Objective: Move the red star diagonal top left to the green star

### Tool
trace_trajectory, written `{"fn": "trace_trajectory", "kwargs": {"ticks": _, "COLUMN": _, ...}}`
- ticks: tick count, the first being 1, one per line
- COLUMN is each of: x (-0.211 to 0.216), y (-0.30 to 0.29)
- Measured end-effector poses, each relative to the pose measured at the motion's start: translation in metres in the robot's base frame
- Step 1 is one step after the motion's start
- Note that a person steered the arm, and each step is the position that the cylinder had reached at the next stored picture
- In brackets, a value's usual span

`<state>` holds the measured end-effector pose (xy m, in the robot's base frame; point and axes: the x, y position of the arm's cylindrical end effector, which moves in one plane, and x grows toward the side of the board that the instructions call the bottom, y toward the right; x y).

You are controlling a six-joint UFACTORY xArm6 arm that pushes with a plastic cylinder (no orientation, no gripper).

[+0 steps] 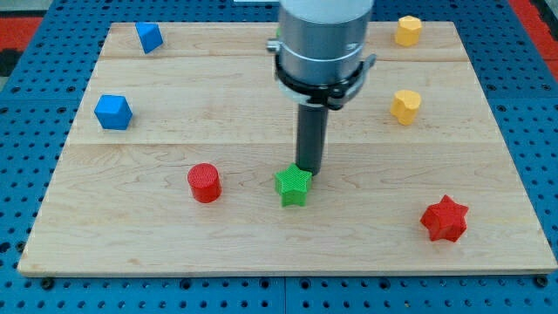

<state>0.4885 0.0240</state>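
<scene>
- The arm (323, 44) is cut off by the view's top edge — only its grey lower housing and the dark rod show.
- My tip (309, 171) meets the green star's (293, 185) upper right edge; whether it touches or stands just behind cannot be told.
- A sliver of something green (275, 41) peeks out at the housing's left — the rest is hidden, shape unknown.
- The board's (261, 253) top-middle strip is hidden behind the housing.
- The blue pegboard (17, 157) beneath runs off every edge.
</scene>
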Motion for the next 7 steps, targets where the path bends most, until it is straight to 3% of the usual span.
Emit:
{"fn": "trace_trajectory", "kwargs": {"ticks": 4, "x": -0.001, "y": -0.042}}
{"fn": "trace_trajectory", "kwargs": {"ticks": 7, "x": 0.008, "y": -0.021}}
